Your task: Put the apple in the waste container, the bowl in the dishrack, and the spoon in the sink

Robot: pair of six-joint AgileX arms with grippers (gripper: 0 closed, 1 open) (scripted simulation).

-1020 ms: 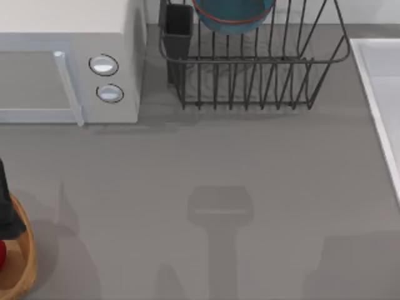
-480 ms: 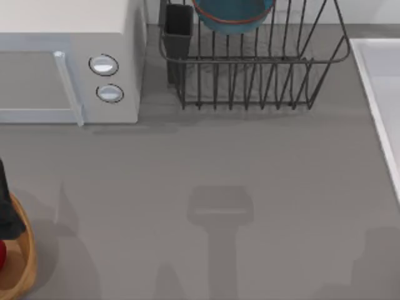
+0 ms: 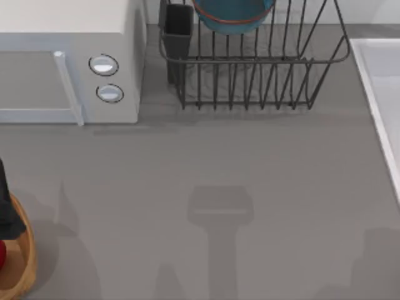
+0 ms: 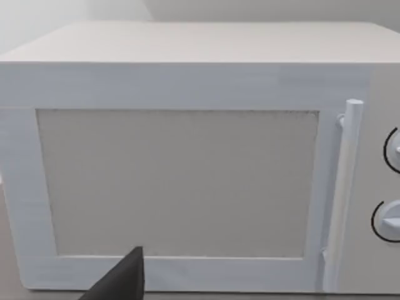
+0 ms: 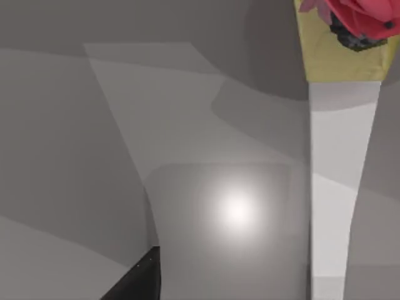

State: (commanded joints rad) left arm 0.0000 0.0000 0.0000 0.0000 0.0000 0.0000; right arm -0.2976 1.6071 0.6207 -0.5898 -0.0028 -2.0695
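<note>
On the grey counter (image 3: 206,162), seen from above, the bowl (image 3: 232,14) is sitting in the dishrack (image 3: 253,62) at 12 o'clock, beside the rack's cutlery cup (image 3: 178,31). The apple (image 3: 2,255) is showing as a red sliver inside the waste container (image 3: 25,262) at 8 o'clock. By these pictures, 2 of the 3 placements are looking done. The left tool (image 3: 5,209) is hanging dark just above the container's rim, its wrist camera facing the white microwave (image 4: 187,181) at 10 o'clock. Whether it is open or closed cannot be told, and nothing is showing in its grip. The deciding relation is lying on the other side, where the sink (image 3: 378,94) is occupying 3 o'clock, well apart from the left arm and nearest the right arm. In the right wrist view, the right tool (image 5: 139,280) is pointing down at a smooth grey surface, the counter. Just beside it a long pale tapering strip, possibly the spoon (image 5: 340,187), is running lengthwise away from the camera. Its far end is meeting a yellow and red patch that cannot be identified. This tool's opening cannot be told either.
</note>
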